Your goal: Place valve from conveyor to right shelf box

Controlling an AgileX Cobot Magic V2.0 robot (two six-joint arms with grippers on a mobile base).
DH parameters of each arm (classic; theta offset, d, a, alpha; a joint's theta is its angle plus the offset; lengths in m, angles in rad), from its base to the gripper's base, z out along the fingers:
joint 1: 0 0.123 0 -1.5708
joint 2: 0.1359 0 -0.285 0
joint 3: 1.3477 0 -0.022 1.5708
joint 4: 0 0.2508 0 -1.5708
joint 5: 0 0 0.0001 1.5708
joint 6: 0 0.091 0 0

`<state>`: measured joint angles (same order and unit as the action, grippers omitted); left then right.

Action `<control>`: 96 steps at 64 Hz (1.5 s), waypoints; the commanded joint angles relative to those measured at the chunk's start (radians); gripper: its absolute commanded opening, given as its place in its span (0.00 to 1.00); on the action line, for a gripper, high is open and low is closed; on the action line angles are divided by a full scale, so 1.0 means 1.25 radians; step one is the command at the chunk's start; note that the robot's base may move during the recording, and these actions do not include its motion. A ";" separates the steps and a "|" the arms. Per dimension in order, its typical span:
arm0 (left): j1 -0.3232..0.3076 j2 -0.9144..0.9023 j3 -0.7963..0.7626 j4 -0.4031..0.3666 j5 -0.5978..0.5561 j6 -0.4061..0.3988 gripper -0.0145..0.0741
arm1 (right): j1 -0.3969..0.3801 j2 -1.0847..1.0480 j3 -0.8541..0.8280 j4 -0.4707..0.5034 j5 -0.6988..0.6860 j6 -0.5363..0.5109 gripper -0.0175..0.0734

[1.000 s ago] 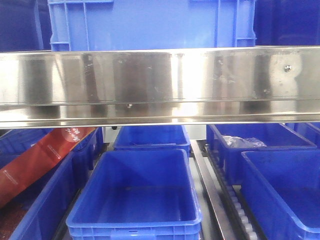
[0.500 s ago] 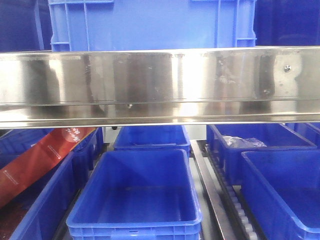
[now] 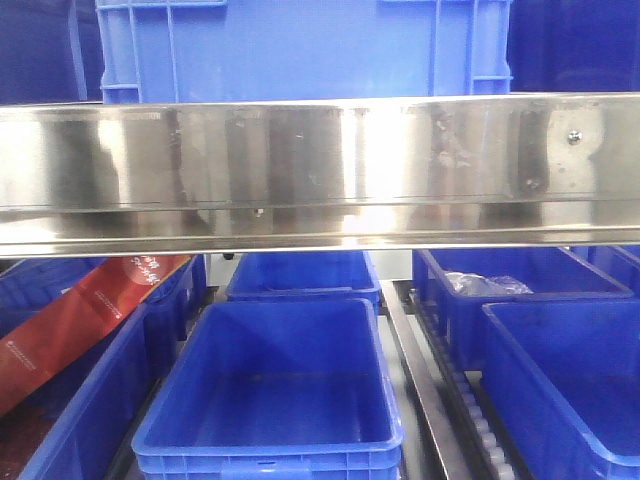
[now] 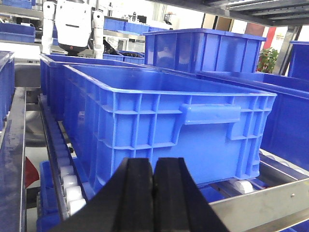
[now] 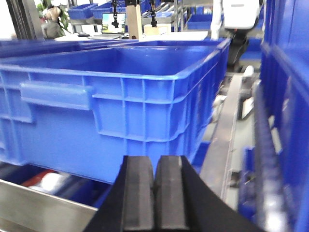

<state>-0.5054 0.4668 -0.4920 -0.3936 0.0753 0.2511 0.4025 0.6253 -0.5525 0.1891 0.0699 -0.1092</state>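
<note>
No valve and no conveyor belt show in any view. My left gripper [image 4: 154, 166] is shut and empty, its black jaws pressed together in front of the end wall of a blue plastic box [image 4: 193, 125] on the shelf rollers. My right gripper [image 5: 154, 166] is also shut and empty, in front of another blue box [image 5: 111, 101]. In the front view an empty blue box [image 3: 275, 390] stands at the centre of the lower shelf, with more blue boxes [image 3: 560, 370] to its right. Neither gripper shows in the front view.
A polished steel shelf beam [image 3: 320, 170] crosses the front view, with a blue crate [image 3: 300, 45] above it. A red packet [image 3: 80, 320] lies in the left box. A clear plastic bag [image 3: 485, 283] lies in the rear right box. White rollers [image 4: 67, 183] and steel rails [image 5: 227, 140] run beside the boxes.
</note>
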 commanded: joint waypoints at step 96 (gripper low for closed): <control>-0.005 -0.003 0.002 -0.001 -0.011 -0.001 0.04 | -0.275 -0.500 0.442 -0.093 -0.032 0.025 0.01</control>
<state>-0.5054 0.4668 -0.4885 -0.3936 0.0753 0.2511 0.0633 0.0029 -0.0014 0.0782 0.0543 -0.0785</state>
